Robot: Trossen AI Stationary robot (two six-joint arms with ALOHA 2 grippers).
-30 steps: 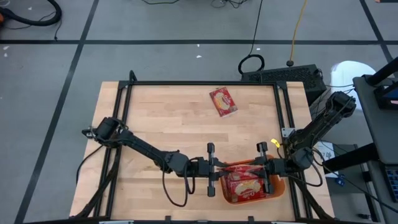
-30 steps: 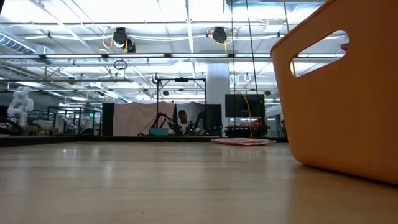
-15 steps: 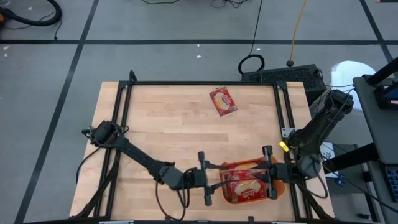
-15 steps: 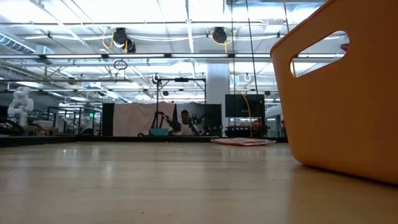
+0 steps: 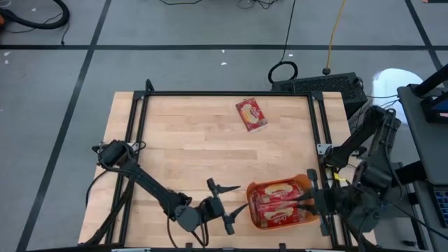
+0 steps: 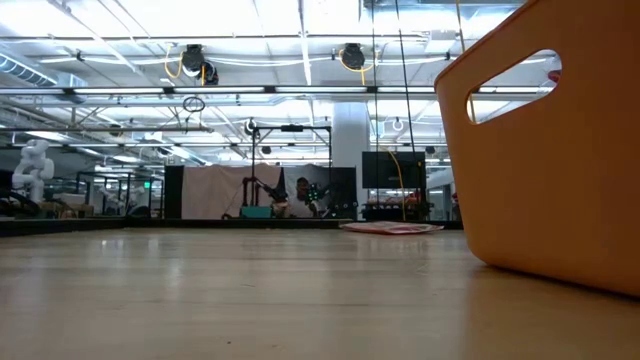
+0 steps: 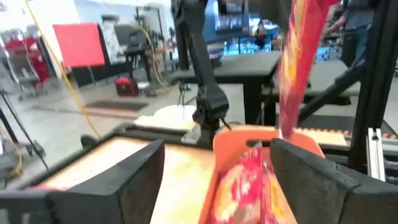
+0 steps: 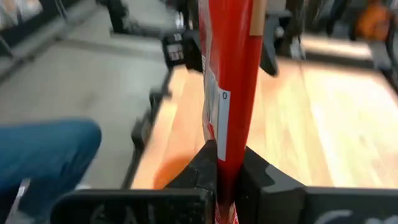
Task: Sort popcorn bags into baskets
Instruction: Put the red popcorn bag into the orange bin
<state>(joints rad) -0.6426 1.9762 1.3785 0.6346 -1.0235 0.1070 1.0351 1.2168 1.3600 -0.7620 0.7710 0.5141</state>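
The orange basket (image 5: 308,183) stands near the table's front right, with red popcorn bags (image 5: 276,213) lying in it. My right gripper (image 5: 306,203) is at the basket's right end, shut on one more popcorn bag (image 8: 229,68), which shows edge-on above the basket (image 7: 239,140) in the left wrist view. Left of the basket, my left gripper (image 5: 234,208) is open with nothing between its fingers (image 7: 112,186). Another popcorn bag (image 5: 251,114) lies flat on the table near its far edge. My right gripper pinches one end (image 8: 225,146) of the popcorn bag between its two fingers, coming from the table's right. The bag stands on edge, its faces upright, and reaches from the fingers toward the table's left over the basket. Whether its lower edge (image 7: 286,127) touches the basket's contents, I cannot tell.
A black frame (image 5: 224,94) runs round the tabletop. The wood between the far bag and the basket is bare. In the low view the basket (image 6: 560,160) fills the right side, and the far bag (image 6: 392,228) lies flat beyond it.
My left gripper has opened and drawn back from the basket toward the table's left and near edge. My right gripper has shifted a little toward the right and near edge, still shut on its bag. The basket has stayed in place.
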